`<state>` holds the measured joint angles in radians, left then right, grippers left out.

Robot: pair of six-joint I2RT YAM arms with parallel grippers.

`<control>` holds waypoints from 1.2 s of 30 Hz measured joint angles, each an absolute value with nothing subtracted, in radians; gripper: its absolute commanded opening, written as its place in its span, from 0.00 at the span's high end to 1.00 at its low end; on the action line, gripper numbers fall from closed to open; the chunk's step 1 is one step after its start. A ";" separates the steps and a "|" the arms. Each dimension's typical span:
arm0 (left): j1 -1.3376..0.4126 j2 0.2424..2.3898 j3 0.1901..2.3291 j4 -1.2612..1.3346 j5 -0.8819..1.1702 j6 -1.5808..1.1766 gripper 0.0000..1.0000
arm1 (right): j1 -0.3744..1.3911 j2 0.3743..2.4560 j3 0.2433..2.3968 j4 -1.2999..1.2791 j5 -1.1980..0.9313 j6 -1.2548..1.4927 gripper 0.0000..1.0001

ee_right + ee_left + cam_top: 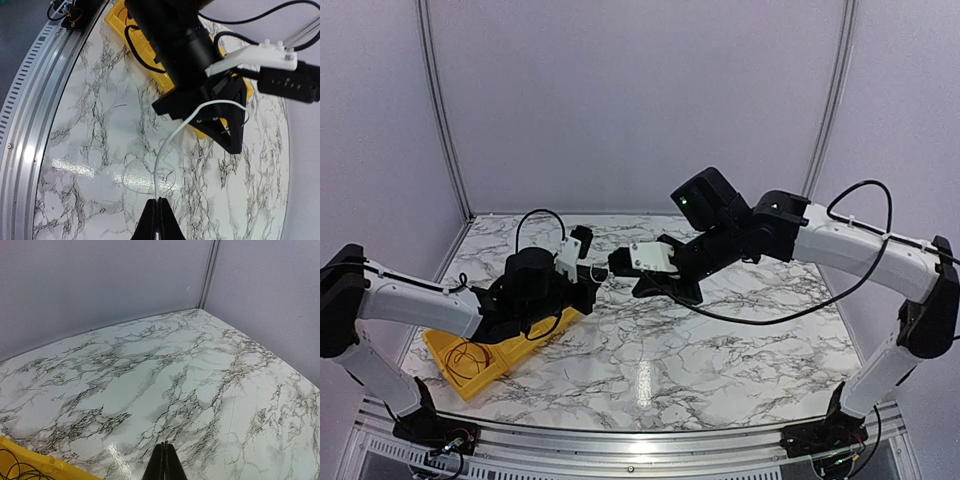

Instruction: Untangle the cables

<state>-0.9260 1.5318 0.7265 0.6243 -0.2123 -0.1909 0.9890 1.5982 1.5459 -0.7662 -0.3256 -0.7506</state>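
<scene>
**Right wrist: white cable pinched, run goes up to the left gripper**

- Marble-print table (720, 350): flat, glossy and hard, so a thin wire lying on it gives little edge to get under.
- Yellow tray (515, 352), lower left of the top view: rigid plastic with a low rim. Thin black and red cables are looped loosely inside it.
- Left gripper (164, 452): fingers pressed together, and its own camera shows no wire between them. I can't tell whether it has the cable.
- Right gripper (160, 210): fingers closed on the white cable (175, 132), which leaves the tips at bottom centre and arcs to the upper right across the left gripper's black body, off the table.
- Handling, my read: the cables are light, limp and smooth-jacketed, so they'll slip and spring back into loops.
- Pinch near a free end or at a crossing, and pull slowly so knots don't tighten.
</scene>
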 measured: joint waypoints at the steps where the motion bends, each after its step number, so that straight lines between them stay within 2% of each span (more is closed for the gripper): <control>1: -0.926 1.525 0.726 0.632 -0.207 -0.192 1.00 | 0.982 1.577 1.511 -0.752 -0.313 -0.751 0.75; 3: -0.926 1.493 0.726 0.633 -0.200 -0.196 1.00 | 0.965 1.528 1.429 -0.714 -0.300 -0.743 0.61; 5: -0.926 1.429 0.726 0.613 -0.199 -0.194 1.00 | 0.928 1.468 1.329 -0.673 -0.292 -0.731 0.58; 10: -0.925 1.230 0.787 0.426 -0.227 -0.167 1.00 | 0.797 1.306 1.015 -0.536 -0.294 -0.728 0.56; 17: -0.904 1.069 0.996 0.036 -0.368 -0.106 1.00 | 0.690 1.241 0.772 -0.365 -0.331 -0.707 0.56; 26: -0.815 0.939 1.068 -0.253 -0.576 -0.014 1.00 | 0.668 1.255 0.720 -0.277 -0.276 -0.723 0.57; 36: -0.654 0.938 0.942 -0.318 -0.585 0.004 1.00 | 0.667 1.256 0.720 -0.261 -0.248 -0.735 0.56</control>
<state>-0.6540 0.9379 0.9421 -0.3183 -0.5846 0.0040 0.6670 1.2564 0.7197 -0.2607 -0.2481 -0.7349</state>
